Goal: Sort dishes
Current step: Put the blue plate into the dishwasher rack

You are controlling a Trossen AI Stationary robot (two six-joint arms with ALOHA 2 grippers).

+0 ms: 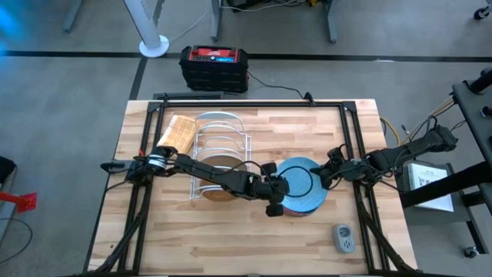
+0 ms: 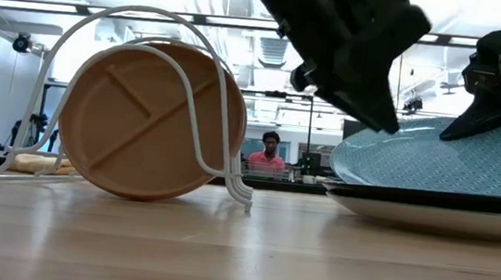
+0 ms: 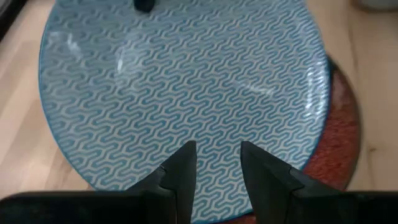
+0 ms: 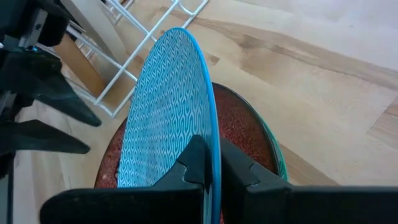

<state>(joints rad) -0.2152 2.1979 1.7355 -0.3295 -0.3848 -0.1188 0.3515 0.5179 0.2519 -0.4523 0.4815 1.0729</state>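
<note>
**Blue plate pinched at its rim above the stack**

The light blue plate (image 1: 298, 182), covered in a fine wave pattern, sits tilted on top of a short stack near the middle-right of the table (image 1: 231, 238). Its rim runs between the two fingers of the right gripper (image 4: 211, 163), which are closed on that edge; the far side of the plate rests lower, the gripped side lifted. In the low view the plate (image 2: 444, 160) slopes up toward the right gripper (image 2: 496, 110).

The left gripper (image 3: 214, 163) hangs just over the opposite edge of the same plate (image 3: 180, 87). Its fingers (image 3: 180, 168) stand a narrow way apart, with the patterned surface showing in the gap; contact with the plate cannot be told.

Under the blue plate: one red plate (image 4: 239, 134), and below that a teal rim (image 4: 277, 155) showing at the side. Three plates counted in the stack from the right wrist view.

One brown wooden divided plate (image 2: 145, 120) stands on edge in the white wire rack (image 1: 219, 150), left of the stack. That makes four plates seen.

One tan block (image 1: 177, 132) lies beside the rack at the table's far-left. One small grey device (image 1: 344, 238) lies at the near-right edge.
</note>
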